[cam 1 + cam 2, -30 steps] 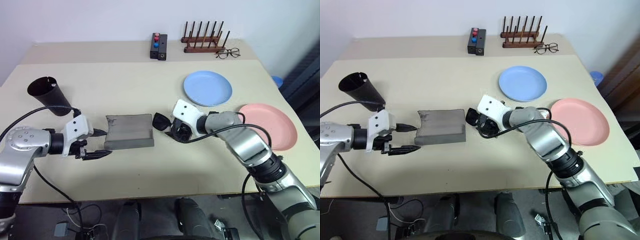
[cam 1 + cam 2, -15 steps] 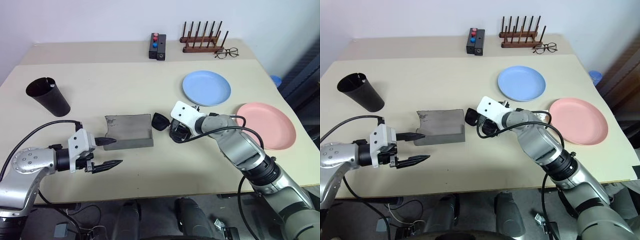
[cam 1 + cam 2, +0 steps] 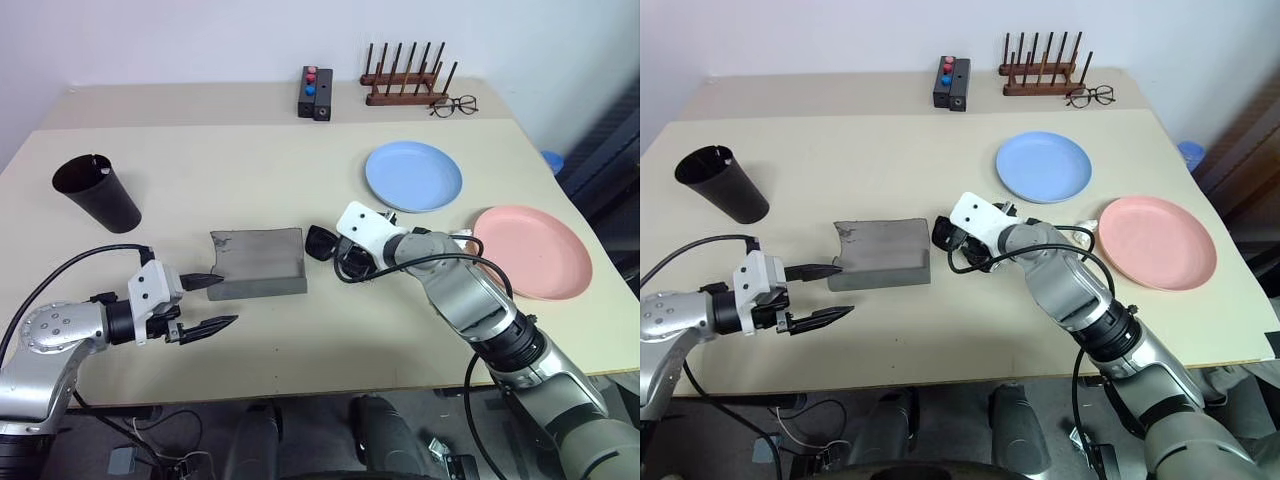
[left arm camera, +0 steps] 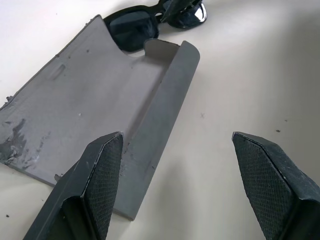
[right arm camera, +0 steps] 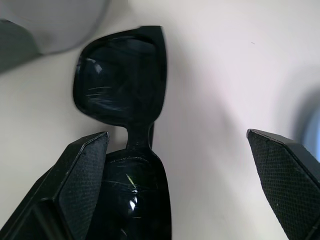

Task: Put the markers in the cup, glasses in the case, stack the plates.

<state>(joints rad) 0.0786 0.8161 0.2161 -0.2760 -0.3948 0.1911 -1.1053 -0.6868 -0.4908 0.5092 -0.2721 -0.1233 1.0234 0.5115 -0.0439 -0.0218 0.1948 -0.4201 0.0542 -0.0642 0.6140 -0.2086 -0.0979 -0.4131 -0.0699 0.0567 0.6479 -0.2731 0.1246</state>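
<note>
The grey case lies open at mid-table. Black sunglasses lie just right of it, one lens clear of my hand. My right gripper is open over them, and the other lens sits against one finger. My left gripper is open and empty at the case's front left corner, one fingertip over the case wall. The black cup stands upright at far left. The light blue plate and the pink plate lie apart on the right. The markers are out of view.
At the table's back stand a black box with red and blue buttons, a wooden peg rack and thin-rimmed clear spectacles. Black cables trail from both wrists. The front edge of the table is close behind my left hand.
My left gripper has drawn back slightly from the case toward the table's front edge and turned a little. My right wrist has turned slightly over the sunglasses.
</note>
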